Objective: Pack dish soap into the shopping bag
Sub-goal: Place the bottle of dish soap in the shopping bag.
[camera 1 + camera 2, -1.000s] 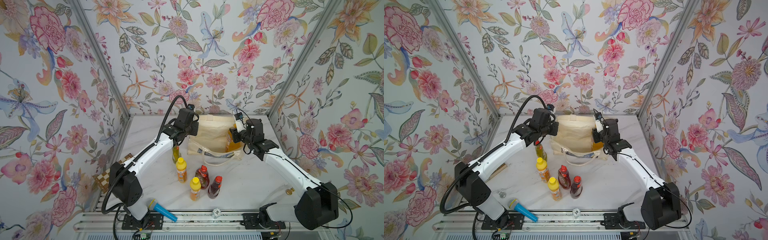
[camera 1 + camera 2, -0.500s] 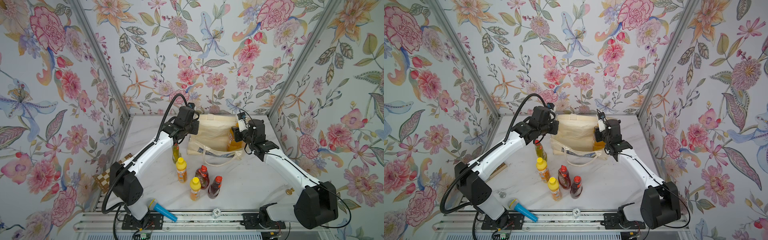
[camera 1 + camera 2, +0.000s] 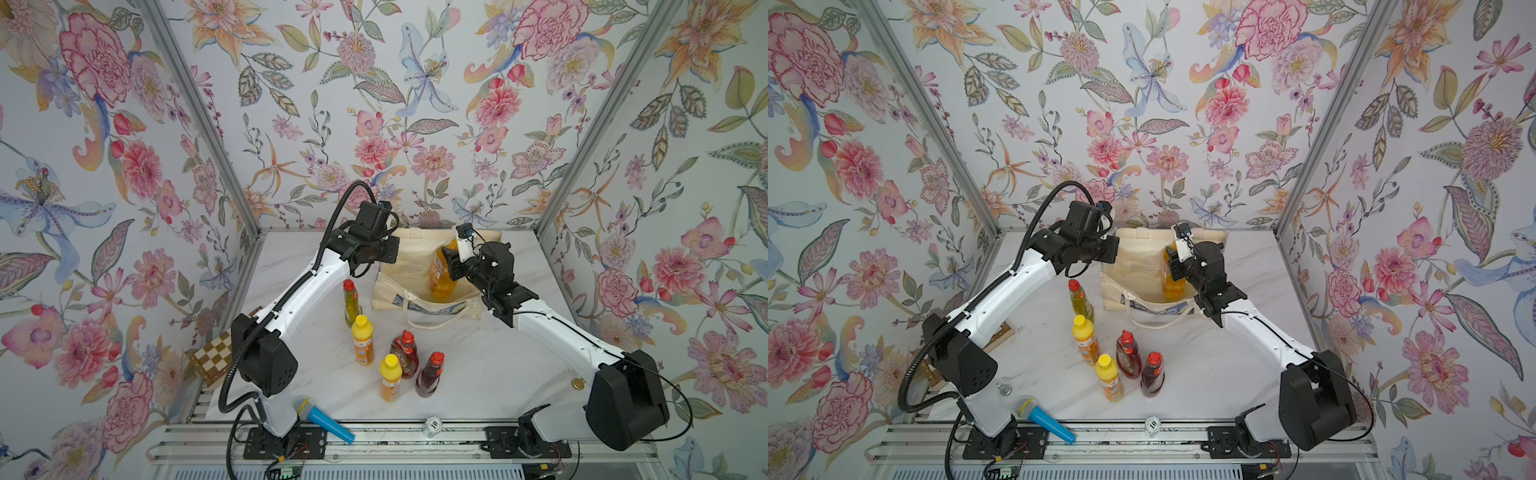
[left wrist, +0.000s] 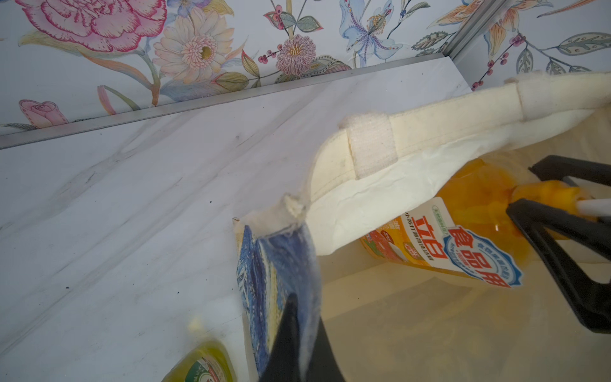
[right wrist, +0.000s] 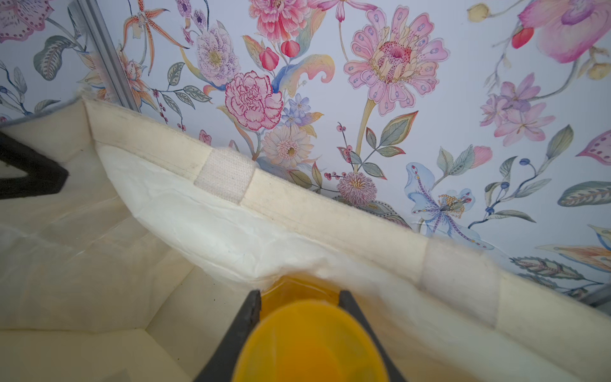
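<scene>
One chessboard [image 3: 214, 353] lies at the table's left edge, and a blue toy microphone [image 3: 322, 419] rests near the front rail. Further right, five dish soap bottles stand upright on the marble tabletop [image 3: 478, 374], outside the bag: the slim yellow-green bottle [image 3: 351, 303] furthest back, two orange yellow-capped bottles [image 3: 362, 340] [image 3: 390, 378], and two dark red bottles [image 3: 405, 349] [image 3: 430, 374].

Behind them, the left gripper [image 4: 302, 334] is clamped on the blue-printed left side edge of the shopping bag [image 3: 409, 270], at the corner of its open mouth. The big orange pump bottle [image 3: 442, 274] sits tilted inside the bag's mouth. Whether its base touches the bag's floor is hard to tell. The right gripper [image 5: 299, 297] is closed around the bottle's neck just under the pump.
</scene>
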Robot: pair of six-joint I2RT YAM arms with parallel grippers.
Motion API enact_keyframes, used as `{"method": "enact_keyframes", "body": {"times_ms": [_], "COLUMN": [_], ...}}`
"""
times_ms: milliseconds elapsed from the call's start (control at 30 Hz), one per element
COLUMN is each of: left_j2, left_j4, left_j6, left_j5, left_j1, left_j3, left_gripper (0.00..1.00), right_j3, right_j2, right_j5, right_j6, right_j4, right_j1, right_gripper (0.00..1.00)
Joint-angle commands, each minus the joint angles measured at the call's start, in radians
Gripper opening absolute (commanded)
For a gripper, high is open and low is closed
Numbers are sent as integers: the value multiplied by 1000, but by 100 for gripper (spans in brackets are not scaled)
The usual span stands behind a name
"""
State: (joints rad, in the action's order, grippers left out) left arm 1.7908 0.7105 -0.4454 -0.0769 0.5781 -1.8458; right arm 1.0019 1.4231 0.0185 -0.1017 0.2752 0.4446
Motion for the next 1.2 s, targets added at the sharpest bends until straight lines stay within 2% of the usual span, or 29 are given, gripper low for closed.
{"method": "enact_keyframes", "body": {"times_ms": [0,333,533,800,967,1167], "left_j2": [5,0,-26,-84,-98,-115], "left_j4": [49,78,114,61,50,7], "left_j6": [-11,0,19,9,14,5], "left_j5": [-40,-53,17,99,111,34], "left_j1": [-11,-71,-96,-96,-96,-95], "left_j3": [-45,-76,-85,24,46,72], "left_gripper": [0,0,0,0,0,0], "right_j3": [-11,-132,-82,36,9,-39], "right_j2": [-13,-20,-66,-80,-67,-26], "right_j5": [31,12,41,98,64,6], "right_j6": [-25,-70,-137,-192,-155,-83], "right_j4": [226,194,78,-133,-153,-113], "right_j1": [-10,-109,-132,-149,-172,-176], "right_gripper": [0,0,0,0,0,0]}}
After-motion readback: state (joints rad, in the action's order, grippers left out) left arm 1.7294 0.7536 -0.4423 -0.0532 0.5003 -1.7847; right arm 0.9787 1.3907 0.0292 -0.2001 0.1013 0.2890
